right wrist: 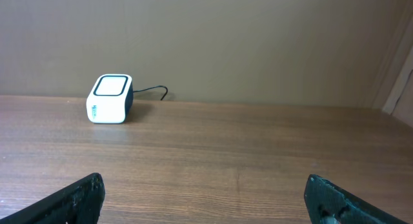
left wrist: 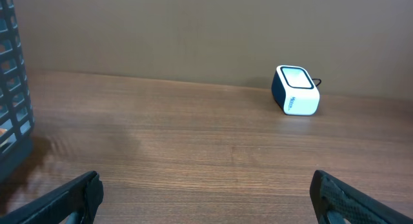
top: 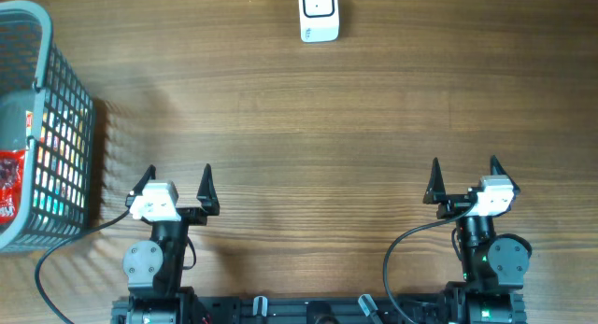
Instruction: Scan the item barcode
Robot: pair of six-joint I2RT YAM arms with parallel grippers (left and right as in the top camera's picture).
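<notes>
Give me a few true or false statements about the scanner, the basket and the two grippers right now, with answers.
1. The left gripper is open and empty. True.
2. The right gripper holds an item. False: it is open and empty.
3. The basket stands on the left arm's side. True.
4. The scanner lies in the basket. False: it stands on the table at the far edge, apart from the basket.

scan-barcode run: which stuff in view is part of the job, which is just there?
Job:
- scanner, white, at the far edge
- basket, far left
- red packet inside it, likely an item to scan
- left gripper and right gripper, both open and empty

Just there:
- table
- wall behind the scanner
- no loose clutter seen
</notes>
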